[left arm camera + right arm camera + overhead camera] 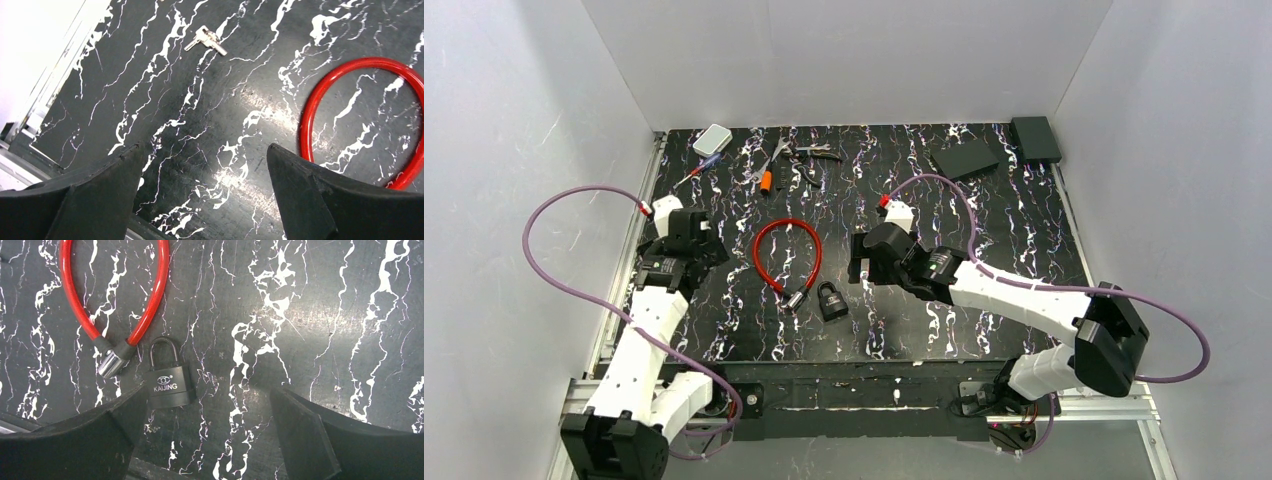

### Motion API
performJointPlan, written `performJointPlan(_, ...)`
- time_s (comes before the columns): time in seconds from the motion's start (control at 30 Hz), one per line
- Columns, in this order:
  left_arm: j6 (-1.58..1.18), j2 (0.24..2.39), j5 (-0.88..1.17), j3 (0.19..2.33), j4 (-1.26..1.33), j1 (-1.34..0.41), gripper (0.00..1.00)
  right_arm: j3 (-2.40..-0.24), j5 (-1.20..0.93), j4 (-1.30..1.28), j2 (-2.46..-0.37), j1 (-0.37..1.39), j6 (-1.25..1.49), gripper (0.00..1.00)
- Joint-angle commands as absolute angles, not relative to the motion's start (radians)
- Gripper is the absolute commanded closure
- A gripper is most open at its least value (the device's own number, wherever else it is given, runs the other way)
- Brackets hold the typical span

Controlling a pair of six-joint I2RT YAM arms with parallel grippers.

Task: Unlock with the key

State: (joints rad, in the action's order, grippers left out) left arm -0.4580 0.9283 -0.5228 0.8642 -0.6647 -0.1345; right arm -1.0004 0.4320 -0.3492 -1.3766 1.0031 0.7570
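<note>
Your surface: black, white-veined table (pixel 984 230), white walls (pixel 844 60) on three sides.
Key (pixel 205 40): flat on table, ahead of your left gripper (pixel 205 165), well apart; jaws spread.
Padlock (pixel 169 382): just beside red cable lock (pixel 114 359), before right gripper (pixel 210 410), likewise spread.

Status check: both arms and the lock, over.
Left gripper open, empty; key loose on table ahead. Right gripper open over padlock, not touching it. Red cable lock close beside padlock.

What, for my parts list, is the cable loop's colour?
Cable loop: red; best in the right wrist view.
</note>
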Motion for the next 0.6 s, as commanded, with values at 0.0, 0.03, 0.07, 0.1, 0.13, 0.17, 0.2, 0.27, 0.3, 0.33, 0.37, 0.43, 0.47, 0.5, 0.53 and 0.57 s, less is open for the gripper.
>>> performJointPlan(0.0, -0.497, 0.987, -0.474, 0.917, -0.697, -0.059, 0.11, -1.042, 0.458, -0.353, -1.375, 1.011, 0.769, 0.01)
performJointPlan(0.03, -0.498, 1.009, -0.435, 0.922, -0.693, -0.037, 0.12, -1.038, 0.460, -0.354, -1.368, 1.011, 0.764, 0.02)
performJointPlan(0.07, -0.500, 1.030, -0.405, 0.929, -0.689, -0.009, 0.14, -1.030, 0.466, -0.356, -1.360, 1.011, 0.758, 0.02)
performJointPlan(0.1, -0.503, 1.050, -0.365, 0.937, -0.684, 0.035, 0.14, -1.023, 0.474, -0.356, -1.351, 1.011, 0.756, 0.02)
performJointPlan(0.13, -0.501, 1.074, -0.325, 0.946, -0.676, 0.072, 0.15, -1.016, 0.479, -0.356, -1.343, 1.011, 0.749, 0.02)
performJointPlan(0.17, -0.498, 1.095, -0.286, 0.953, -0.662, 0.102, 0.15, -1.009, 0.486, -0.355, -1.336, 1.011, 0.746, 0.02)
performJointPlan(0.2, -0.499, 1.120, -0.264, 0.961, -0.657, 0.125, 0.16, -1.003, 0.491, -0.356, -1.329, 1.011, 0.741, 0.02)
performJointPlan(0.27, -0.514, 1.178, -0.216, 0.987, -0.660, 0.171, 0.18, -0.993, 0.495, -0.356, -1.319, 1.011, 0.734, 0.02)
performJointPlan(0.3, -0.521, 1.213, -0.196, 1.004, -0.663, 0.185, 0.19, -0.988, 0.497, -0.355, -1.315, 1.011, 0.731, 0.02)
performJointPlan(0.33, -0.528, 1.246, -0.173, 1.021, -0.661, 0.194, 0.20, -0.981, 0.497, -0.349, -1.314, 1.011, 0.728, 0.01)
performJointPlan(0.37, -0.531, 1.281, -0.155, 1.035, -0.653, 0.198, 0.22, -0.974, 0.497, -0.340, -1.312, 1.011, 0.726, 0.02)
performJointPlan(0.43, -0.547, 1.346, -0.138, 1.065, -0.638, 0.206, 0.23, -0.957, 0.497, -0.316, -1.313, 1.011, 0.721, 0.02)
performJointPlan(0.47, -0.557, 1.390, -0.132, 1.084, -0.636, 0.213, 0.24, -0.950, 0.494, -0.307, -1.316, 1.011, 0.720, 0.02)
performJointPlan(0.5, -0.567, 1.421, -0.129, 1.102, -0.635, 0.218, 0.25, -0.946, 0.491, -0.301, -1.319, 1.011, 0.719, 0.02)
performJointPlan(0.53, -0.577, 1.455, -0.125, 1.125, -0.636, 0.224, 0.27, -0.944, 0.487, -0.298, -1.324, 1.011, 0.717, 0.02)
performJointPlan(0.57, -0.586, 1.487, -0.124, 1.147, -0.637, 0.228, 0.29, -0.943, 0.483, -0.298, -1.329, 1.011, 0.713, 0.02)
